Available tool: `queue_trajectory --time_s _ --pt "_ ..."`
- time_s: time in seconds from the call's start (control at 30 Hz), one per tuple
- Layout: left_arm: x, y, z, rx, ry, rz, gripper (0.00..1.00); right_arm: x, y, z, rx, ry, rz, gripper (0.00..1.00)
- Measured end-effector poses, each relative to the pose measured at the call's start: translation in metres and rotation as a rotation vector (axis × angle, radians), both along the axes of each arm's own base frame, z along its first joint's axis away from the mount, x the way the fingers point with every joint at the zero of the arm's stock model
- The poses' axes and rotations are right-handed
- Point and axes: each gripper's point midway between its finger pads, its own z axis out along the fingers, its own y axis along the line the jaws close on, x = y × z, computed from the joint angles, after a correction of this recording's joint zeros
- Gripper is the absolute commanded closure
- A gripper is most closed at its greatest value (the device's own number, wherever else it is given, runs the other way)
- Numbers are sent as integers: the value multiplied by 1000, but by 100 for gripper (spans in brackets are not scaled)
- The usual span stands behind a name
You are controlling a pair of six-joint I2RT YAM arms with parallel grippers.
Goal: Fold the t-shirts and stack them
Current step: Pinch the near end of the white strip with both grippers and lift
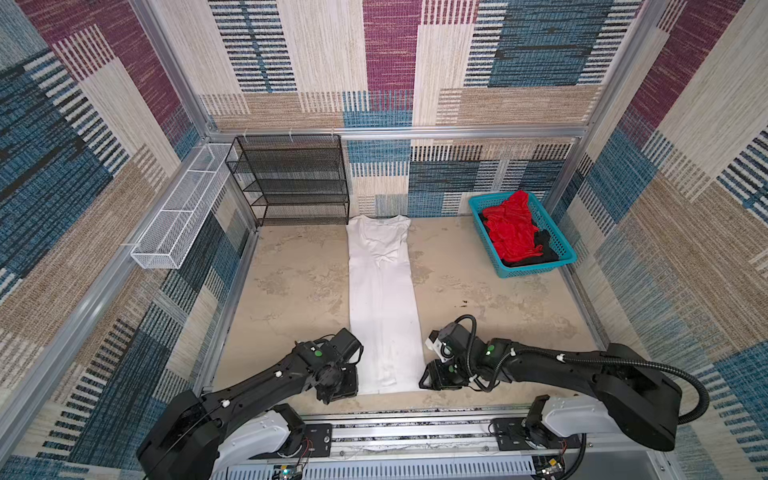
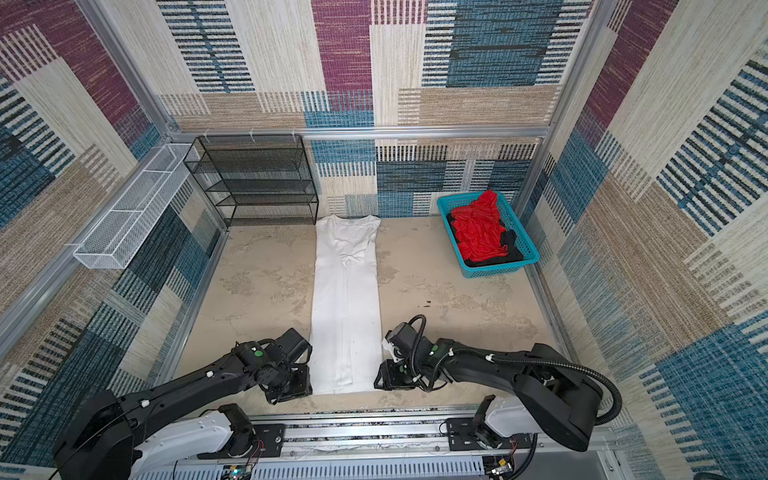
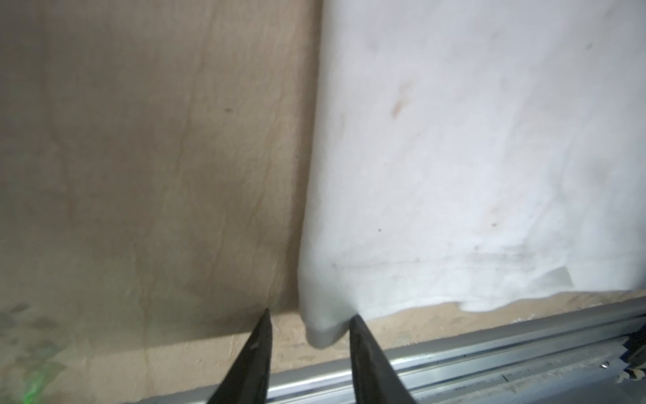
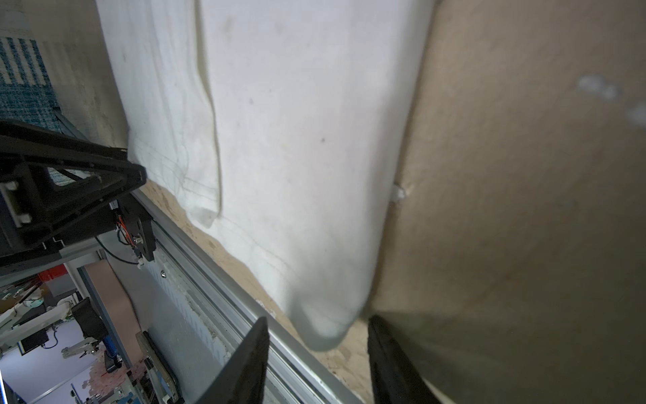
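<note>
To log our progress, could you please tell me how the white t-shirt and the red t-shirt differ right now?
The white t-shirt lies flat on the table as a long narrow strip; the red t-shirt is crumpled in a heap. The white one is alone in the middle; the red one sits in the turquoise basket at the far right, on a black garment. Neither is stacked yet.
</note>
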Motion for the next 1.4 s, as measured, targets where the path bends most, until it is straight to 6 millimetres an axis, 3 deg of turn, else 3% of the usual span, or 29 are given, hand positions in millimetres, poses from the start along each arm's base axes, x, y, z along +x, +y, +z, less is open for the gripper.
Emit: queue_trajectory --time_s 0.3,0.43,0.67,0.9,1.03,1.2,1.4 --pt "3 -3 5 -17 -17 -1 61 -2 -2 -3 -1 12 -2 66" --pt "4 -3 8 -26 -33 6 61 -3 -2 -5 -4 16 -4 65" --pt "6 0 1 0 -33 23 62 -2 2 -5 -2 25 0 70" --pt "7 -1 -5 -8 -30 47 72 -2 1 -7 -10 28 -1 80" --pt "10 -6 -6 -29 -38 53 84 -1 -1 -10 -24 27 -6 92" --pt "10 -9 -6 -46 -36 49 100 -1 -1 -9 -23 22 -6 100" --pt "5 -5 -1 -48 -34 35 100 -5 -4 -5 4 -2 9 100"
